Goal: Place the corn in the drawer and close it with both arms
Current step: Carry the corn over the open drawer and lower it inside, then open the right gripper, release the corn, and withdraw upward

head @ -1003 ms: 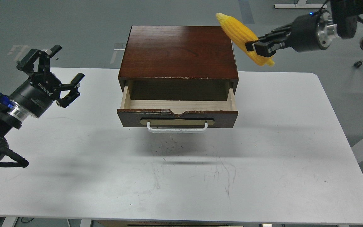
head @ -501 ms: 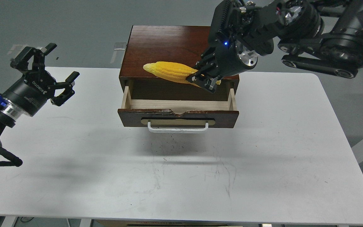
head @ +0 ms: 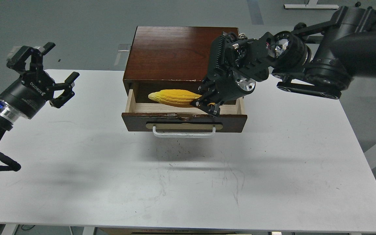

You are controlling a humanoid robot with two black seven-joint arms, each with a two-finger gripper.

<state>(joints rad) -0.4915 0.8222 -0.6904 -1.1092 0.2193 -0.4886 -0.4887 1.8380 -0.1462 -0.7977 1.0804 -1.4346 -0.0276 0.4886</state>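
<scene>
Over the open drawer (head: pixel 184 112), the right gripper (head: pixel 206 105) has come down from its position above the cabinet (head: pixel 181 54) half a second ago, and the corn (head: pixel 174 97) it clamps by the thick end now lies almost level just above the pale drawer floor, tip pointing left. The fingers remain closed on the cob, so release has not yet occurred, but lowering appears nearly complete and letting go is probably the next step. Off to the left, above the table (head: pixel 273 163), the left gripper (head: pixel 49 76) hangs wide open and empty, well apart from the drawer, little changed and available for the closing push.
</scene>
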